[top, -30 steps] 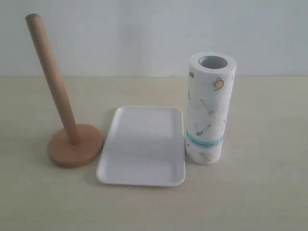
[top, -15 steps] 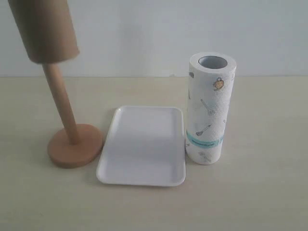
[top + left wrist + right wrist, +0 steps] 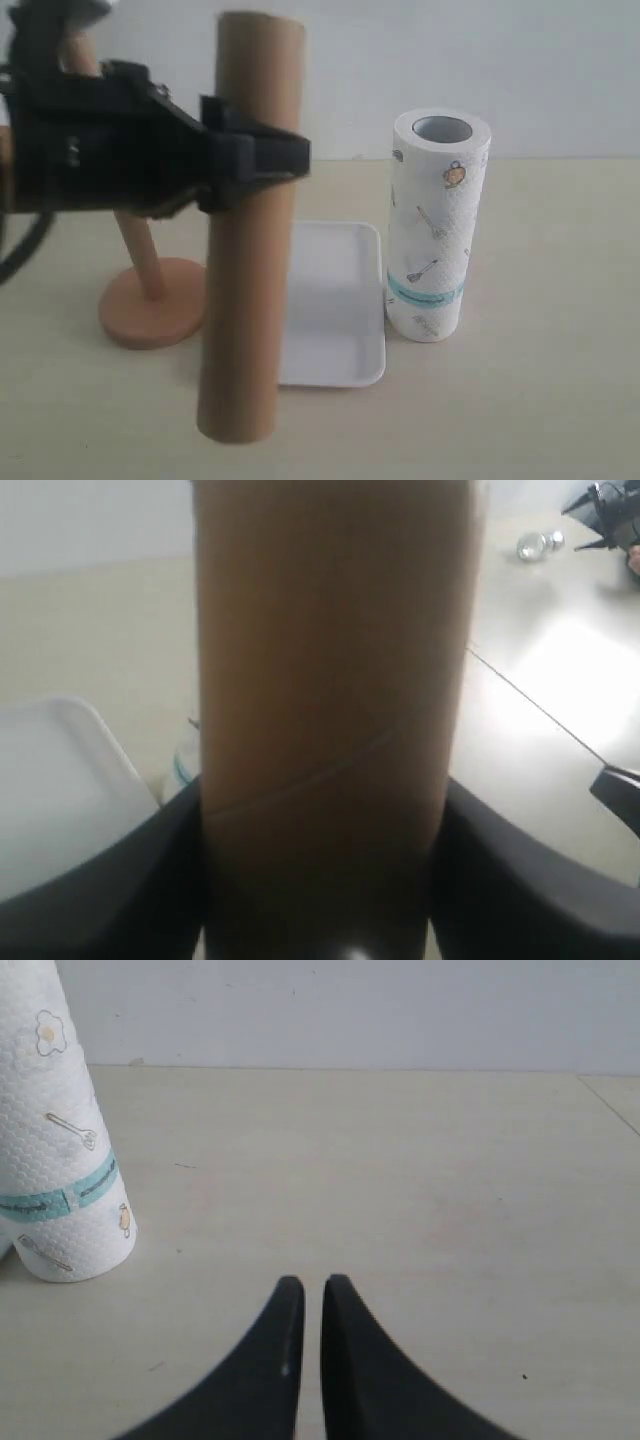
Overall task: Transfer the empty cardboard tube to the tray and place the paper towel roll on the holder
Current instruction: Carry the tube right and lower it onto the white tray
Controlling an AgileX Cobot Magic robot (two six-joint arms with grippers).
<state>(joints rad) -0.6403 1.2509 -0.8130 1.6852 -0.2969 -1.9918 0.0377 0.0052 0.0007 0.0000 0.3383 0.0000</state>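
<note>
Left gripper [image 3: 255, 155] is holding long brown cardboard tube [image 3: 245, 330] aloft.
Shallow white tray [image 3: 335, 300], printed paper roll [image 3: 430, 230] both waiting; right gripper [image 3: 310, 1300] closed, empty.

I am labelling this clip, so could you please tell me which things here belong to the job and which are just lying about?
Job: long brown cardboard tube, held in the left hand; shallow white rectangular tray; white printed paper towel roll; light wooden holder with round base.
Lying about: small shiny round object; blurred black object beside it.
</note>
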